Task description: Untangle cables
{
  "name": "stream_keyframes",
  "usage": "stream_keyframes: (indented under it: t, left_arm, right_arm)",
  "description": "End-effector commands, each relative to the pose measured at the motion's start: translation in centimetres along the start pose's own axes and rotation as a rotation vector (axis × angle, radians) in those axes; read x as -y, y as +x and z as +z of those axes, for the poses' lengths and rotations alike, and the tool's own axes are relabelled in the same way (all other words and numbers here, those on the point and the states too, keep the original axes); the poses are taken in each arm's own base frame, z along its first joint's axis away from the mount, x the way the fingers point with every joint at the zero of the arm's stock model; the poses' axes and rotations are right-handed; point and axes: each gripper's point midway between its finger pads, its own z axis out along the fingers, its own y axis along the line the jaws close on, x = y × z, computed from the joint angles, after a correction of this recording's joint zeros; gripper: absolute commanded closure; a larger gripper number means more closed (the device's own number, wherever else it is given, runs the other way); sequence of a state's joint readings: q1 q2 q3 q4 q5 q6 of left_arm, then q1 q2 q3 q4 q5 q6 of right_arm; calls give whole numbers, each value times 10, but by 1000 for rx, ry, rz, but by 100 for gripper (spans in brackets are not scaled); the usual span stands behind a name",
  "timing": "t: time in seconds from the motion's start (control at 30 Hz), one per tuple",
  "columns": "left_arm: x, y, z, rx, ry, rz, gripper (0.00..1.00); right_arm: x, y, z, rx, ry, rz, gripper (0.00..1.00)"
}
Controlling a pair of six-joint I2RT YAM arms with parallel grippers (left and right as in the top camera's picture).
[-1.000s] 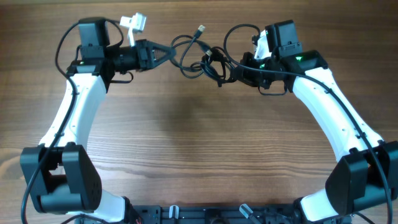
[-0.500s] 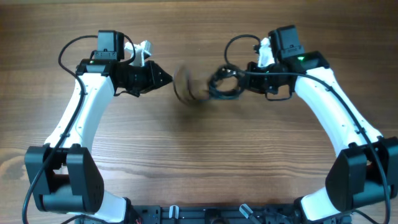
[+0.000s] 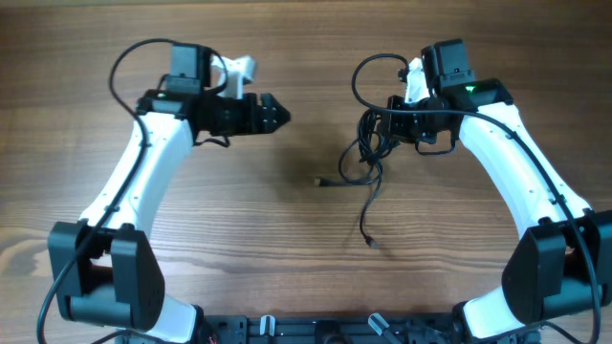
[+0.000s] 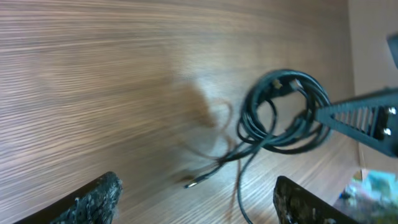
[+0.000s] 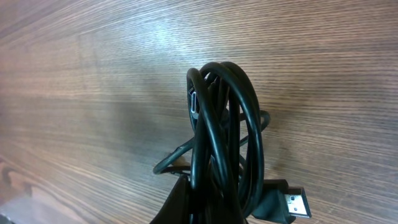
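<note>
The cables (image 3: 370, 145) are thin black cords. Most of their length is bunched in a coil, and my right gripper (image 3: 381, 129) is shut on it. Two loose ends trail toward the near side, one ending in a small plug (image 3: 320, 181), the other farther down (image 3: 369, 243). In the right wrist view the coil (image 5: 225, 130) stands upright in my right gripper (image 5: 214, 205), with a larger plug (image 5: 292, 203) beside it. My left gripper (image 3: 278, 111) is open and holds nothing, well left of the coil. Its view shows the coil (image 4: 283, 113) and a plug tip (image 4: 193, 183) ahead of the left gripper (image 4: 198, 202).
The wooden table (image 3: 239, 220) carries only the cables. A white part (image 3: 239, 69) sits on the left arm's wrist. Thicker black arm wires (image 3: 129, 62) loop above both arms. The arm bases stand at the near corners.
My left gripper let go of the cable and opened, moving lower and toward the near side. The freed ends swung and now trail down across the table. My right gripper kept its hold on the coil.
</note>
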State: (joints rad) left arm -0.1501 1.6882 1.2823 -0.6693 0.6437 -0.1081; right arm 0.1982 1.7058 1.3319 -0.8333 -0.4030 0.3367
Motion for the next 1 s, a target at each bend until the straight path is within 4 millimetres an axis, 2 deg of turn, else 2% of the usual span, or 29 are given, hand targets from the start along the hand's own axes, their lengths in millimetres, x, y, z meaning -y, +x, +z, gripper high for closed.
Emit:
stream_keyframes:
  t: [0.0, 0.13, 0.3, 0.57, 0.67, 0.97]
  left_arm:
    - [40, 3, 7, -10, 65, 116, 21]
    - [67, 11, 29, -32, 94, 201, 23]
    - [82, 16, 50, -42, 120, 259, 26]
    - [85, 48, 95, -161, 137, 319, 32]
    - [87, 56, 107, -185, 143, 327, 35]
    - [86, 57, 114, -187, 145, 333, 45]
  right_arm:
    - [-10, 4, 4, -27, -56, -52, 95]
    - [-13, 5, 4, -31, -74, -90, 95]
    - [-14, 6, 4, -32, -82, -104, 94]
    - [-15, 6, 4, -35, -92, -126, 95]
    - [-16, 6, 4, -35, -92, -126, 94]
    - [-16, 6, 4, -36, -93, -125, 94]
